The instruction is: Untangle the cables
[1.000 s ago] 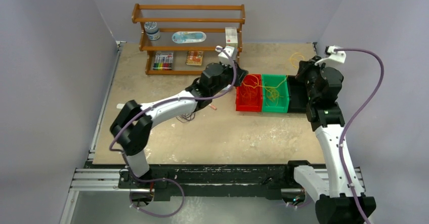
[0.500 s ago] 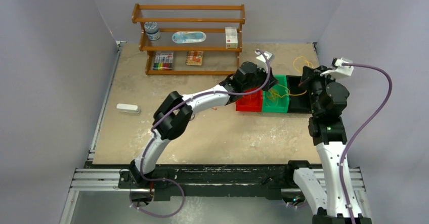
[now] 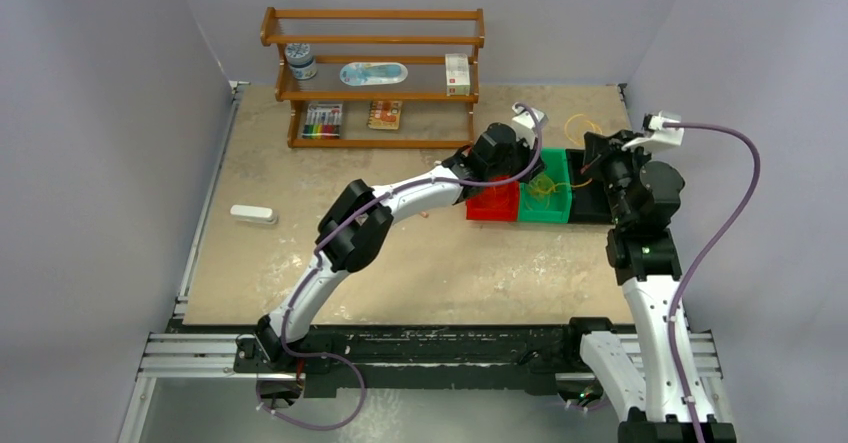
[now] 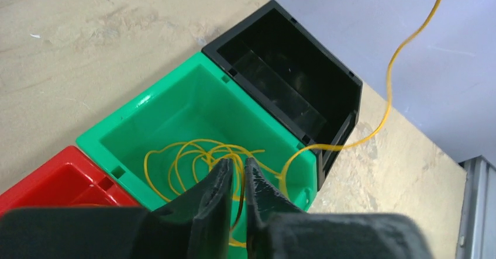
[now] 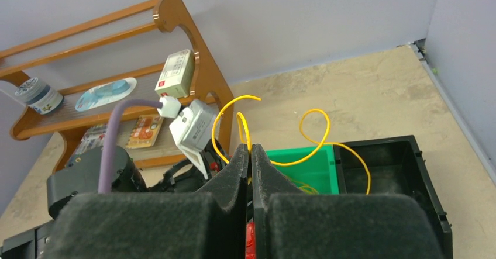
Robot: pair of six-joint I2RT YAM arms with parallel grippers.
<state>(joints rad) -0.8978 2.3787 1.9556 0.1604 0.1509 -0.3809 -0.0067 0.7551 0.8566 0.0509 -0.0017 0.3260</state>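
1. From overhead, the left pincer (image 4: pixel 238 164) was mostly hidden under its own wrist above the green bin (image 4: pixel 175 104). That arm also covered part of the red bin (image 4: pixel 58 174), and what lay inside it could not be made out. The left wrist camera cut the red bin off at the frame's lower corner and lost the yellow cable (image 4: pixel 199 152) at the top edge.
2. The left pincer hung just over the green bin with its fingers nearly pressed together, only a thin slit showing. Whether a strand was caught between them could not be told.
3. The right pincer (image 5: pixel 250 149) was pressed together and pinching the yellow cable, which sprang from its tips in open loops above the black bin (image 4: pixel 281 42).
4. Most of the cable lay coiled flat on the green bin's floor. One strand climbed over that bin's rim beside the black bin, then rose in a long curve toward the right pincer, so the cable ran from the green bin up and rightward.
5. Counted: one yellow cable clearly seen; three bins, red, green and black, touching in a row on the counter (image 3: pixel 400 253); two arms; and one three-tier wooden shelf (image 3: pixel 372 40) at the back.
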